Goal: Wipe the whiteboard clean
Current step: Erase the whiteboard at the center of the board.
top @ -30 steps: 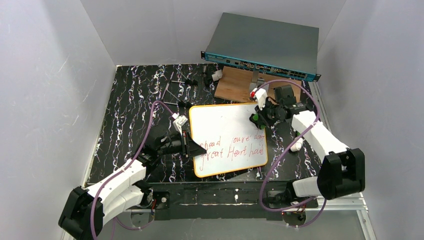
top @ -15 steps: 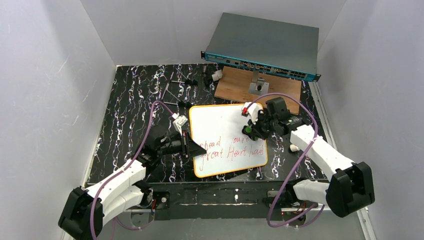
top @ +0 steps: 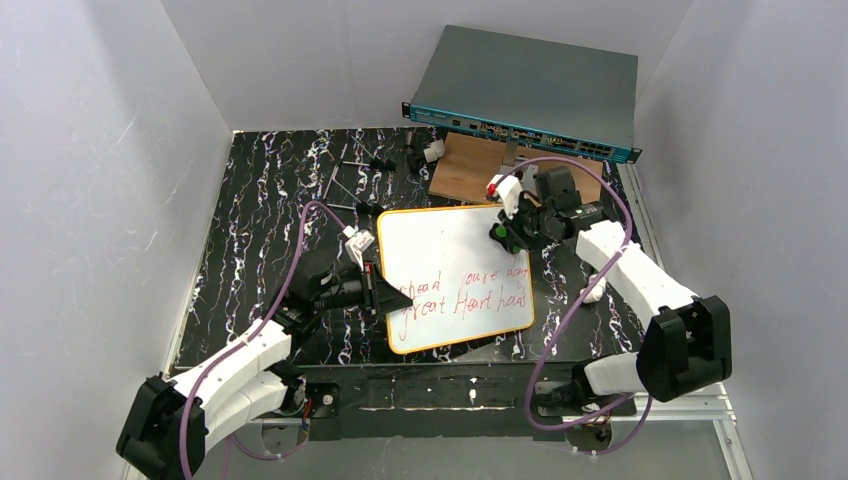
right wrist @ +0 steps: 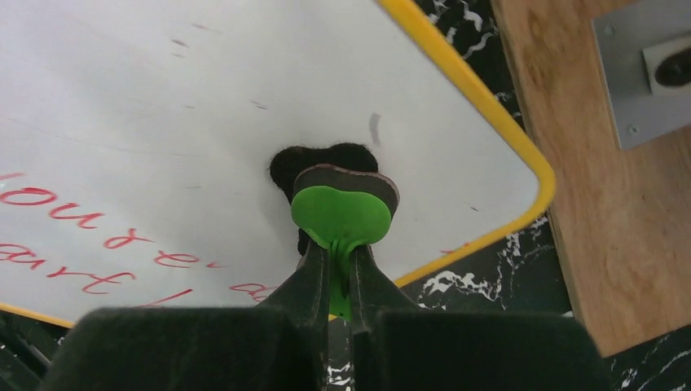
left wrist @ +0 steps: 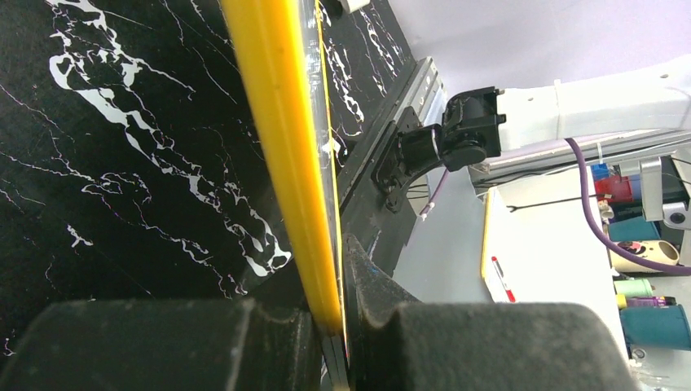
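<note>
Whiteboard (top: 457,275) lies mid-table, just in front of the wood board (top: 470,160), w/ red writing on its near half. Left gripper (left wrist: 330,308) pinches the yellow frame. Right gripper (right wrist: 339,259) pinches a green eraser (right wrist: 341,213), felt down near the far right corner. To do it well: press flat, overlapping strokes toward the writing, left holding firm.

Robotics laboratory test cell: plain white panel walls (top: 100,150) enclosing a black marble-patterned tabletop (top: 260,200), left arm (top: 240,360) and right arm (top: 640,275) mounted at its near edge, purple cables (top: 300,250), aluminium framing (top: 700,408), rack-mount network switch (top: 530,85), wooden board (top: 470,160), side bench with tubs (left wrist: 644,257).
</note>
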Available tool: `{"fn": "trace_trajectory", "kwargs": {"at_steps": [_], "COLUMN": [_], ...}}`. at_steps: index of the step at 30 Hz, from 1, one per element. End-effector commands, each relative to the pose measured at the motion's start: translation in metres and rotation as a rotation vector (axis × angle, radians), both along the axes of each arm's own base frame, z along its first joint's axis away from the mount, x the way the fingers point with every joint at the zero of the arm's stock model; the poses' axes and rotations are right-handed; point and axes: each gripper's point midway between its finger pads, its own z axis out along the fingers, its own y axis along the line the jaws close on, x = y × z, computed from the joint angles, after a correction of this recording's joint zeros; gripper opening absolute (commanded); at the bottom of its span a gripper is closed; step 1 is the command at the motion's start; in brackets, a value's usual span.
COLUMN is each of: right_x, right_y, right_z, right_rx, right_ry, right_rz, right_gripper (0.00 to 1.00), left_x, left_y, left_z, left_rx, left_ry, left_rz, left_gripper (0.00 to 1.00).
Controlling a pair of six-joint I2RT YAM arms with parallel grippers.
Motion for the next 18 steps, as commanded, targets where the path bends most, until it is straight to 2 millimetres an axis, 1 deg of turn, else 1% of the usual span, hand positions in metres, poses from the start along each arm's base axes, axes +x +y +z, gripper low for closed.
{"fn": "trace_trajectory", "kwargs": {"at_steps": [1,2,4,7,8,10,12,14,16,18], "right_x": [-0.026,-0.037,-0.052,-0.055,-0.052,-0.041,-0.024,-0.003,0.014,0.024], "right_y": [0.033,0.037,0.033,0.009,0.000,-0.015,-0.025,-0.028,-0.024,-0.016], "right_z": [0.008,0.004,-0.009,-0.028,-0.033,-0.035,-0.029,-0.013,0.004,0.019], "right_rx": [0.028,0.031,0.022,-0.040,-0.050,-0.062,-0.062,-0.062,-0.049,-0.019], "right_ry": [-0.025,-0.009,0.016,0.016,0.015,0.003,-0.017,-0.061,-0.100,-0.104], "right_rz": [0.122,0.145,0.155,0.099,0.075,0.021,-0.026,-0.055,-0.061,-0.060], "right_gripper": [0.01,0.01,0.01,0.01,0.01,0.01,0.01,0.01,0.01,0.01], "left_x": [-0.012,-0.012,-0.012,-0.012,-0.012,-0.011,-0.011,-0.011,-0.011,-0.012], "left_y": [-0.009,-0.009,-0.009,-0.009,-0.009,-0.010,-0.011,-0.011,-0.011,-0.010], "left_z": [0.050,0.049,0.049,0.048,0.048,0.048,0.047,0.048,0.049,0.049], "left_rx": [-0.114,-0.113,-0.114,-0.114,-0.116,-0.117,-0.119,-0.118,-0.119,-0.116], "left_ry": [-0.232,-0.230,-0.232,-0.232,-0.234,-0.231,-0.224,-0.222,-0.226,-0.229], "left_rz": [-0.127,-0.128,-0.130,-0.130,-0.131,-0.132,-0.135,-0.137,-0.135,-0.132], "left_gripper": [0.00,0.00,0.00,0.00,0.00,0.00,0.00,0.00,0.00,0.00]}}
